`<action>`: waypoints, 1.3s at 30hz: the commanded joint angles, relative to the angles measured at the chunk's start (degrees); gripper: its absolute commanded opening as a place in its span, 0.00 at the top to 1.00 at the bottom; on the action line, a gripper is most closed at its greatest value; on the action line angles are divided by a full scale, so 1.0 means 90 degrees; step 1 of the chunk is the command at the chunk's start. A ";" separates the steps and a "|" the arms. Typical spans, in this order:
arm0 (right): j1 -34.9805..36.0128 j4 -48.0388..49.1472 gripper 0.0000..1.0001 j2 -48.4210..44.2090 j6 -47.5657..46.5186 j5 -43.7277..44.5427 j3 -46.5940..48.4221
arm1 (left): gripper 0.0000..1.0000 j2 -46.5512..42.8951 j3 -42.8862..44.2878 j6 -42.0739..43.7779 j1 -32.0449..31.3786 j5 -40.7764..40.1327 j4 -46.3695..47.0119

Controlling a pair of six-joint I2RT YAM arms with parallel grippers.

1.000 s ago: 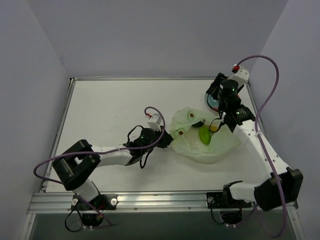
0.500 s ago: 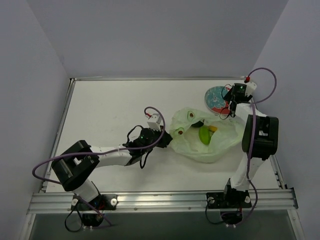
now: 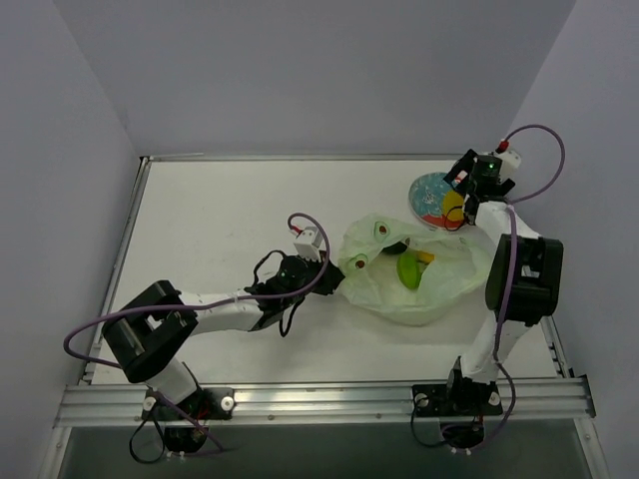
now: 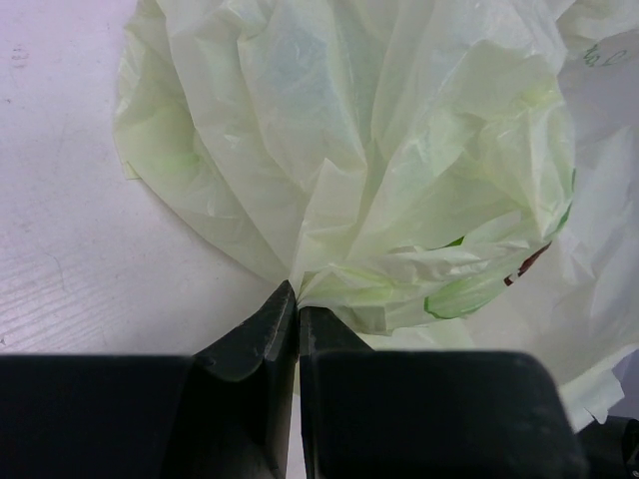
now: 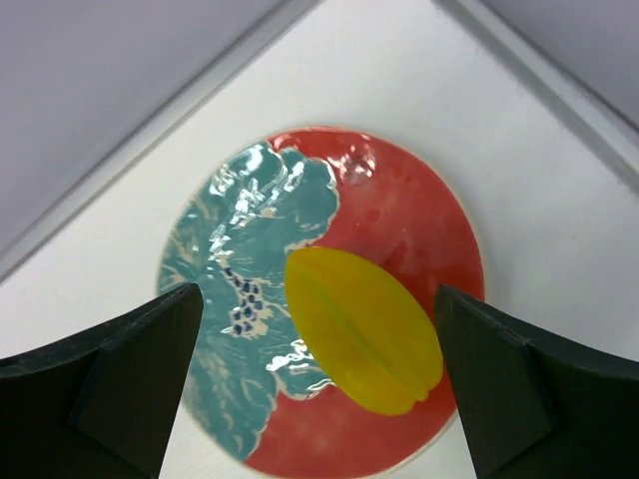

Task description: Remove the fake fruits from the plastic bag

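A pale green plastic bag (image 3: 409,274) lies right of centre. Through it show a lime-green fruit (image 3: 409,267) and a small yellow-orange piece (image 3: 427,256). My left gripper (image 3: 331,282) is shut on the bag's gathered left edge (image 4: 300,284); the crumpled bag (image 4: 379,150) fills its wrist view. A yellow ridged fruit (image 5: 362,329) lies on the red-and-teal floral plate (image 5: 399,215), and it shows in the top view (image 3: 452,206) as well. My right gripper (image 5: 318,344) hangs open over the plate with the fruit between its fingers, apart from both. It is at the back right (image 3: 469,185).
The plate (image 3: 431,195) sits near the table's back right corner, close to the raised right rim (image 3: 517,215). The bag carries two printed round marks (image 3: 380,231) on its left side. The right arm's purple cable (image 3: 539,165) loops above the plate.
The right gripper has come down over the plate. The yellow fruit now lies on the plate and the jaws are open. The left arm has not moved.
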 commanded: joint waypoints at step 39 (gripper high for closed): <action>0.4136 -0.2372 0.27 -0.3818 0.1041 0.3201 -0.3690 | 0.98 -0.0383 0.0068 0.0230 0.0045 -0.0157 0.0095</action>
